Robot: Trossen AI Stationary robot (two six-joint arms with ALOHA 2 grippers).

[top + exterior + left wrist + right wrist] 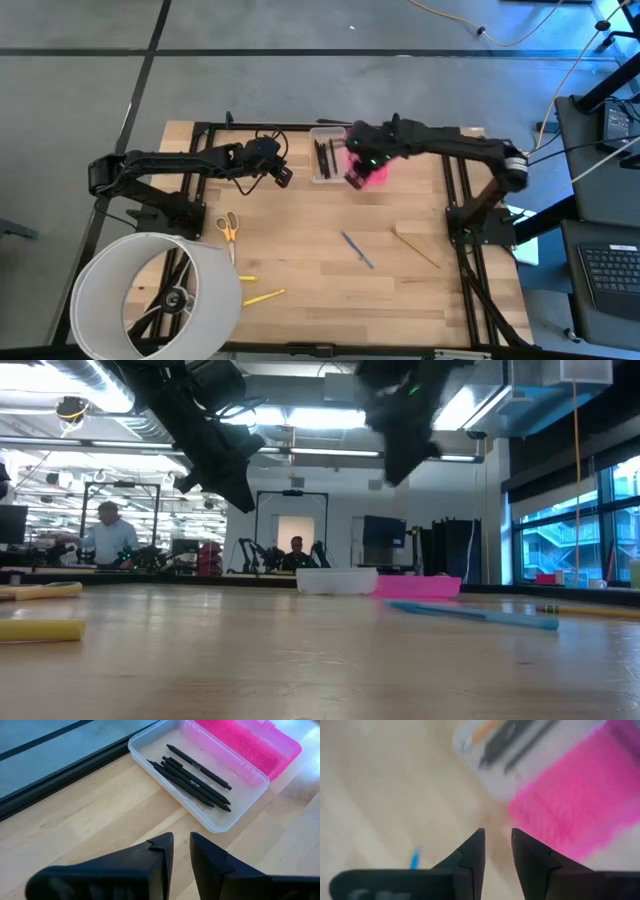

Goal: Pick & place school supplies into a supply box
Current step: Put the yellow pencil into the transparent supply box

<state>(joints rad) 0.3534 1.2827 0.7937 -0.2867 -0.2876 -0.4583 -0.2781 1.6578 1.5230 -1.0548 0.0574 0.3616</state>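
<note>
The clear supply box (325,155) sits at the table's far middle with its pink lid (374,172) lying open to its right. Black pens (195,780) lie inside. My right gripper (357,177) hovers over the lid's near-left corner, fingers a narrow gap apart, holding nothing. My left gripper (283,178) hangs left of the box, also narrowly open and empty. On the table lie a blue pen (357,250), a yellow pencil (415,246), yellow-handled scissors (228,227) and two yellow markers (263,297).
A big white hoop (155,295) stands at the table's near-left corner, beside the markers. Bare wood lies between the box and the blue pen. The low view shows people and desks (110,540) in the room beyond the far edge.
</note>
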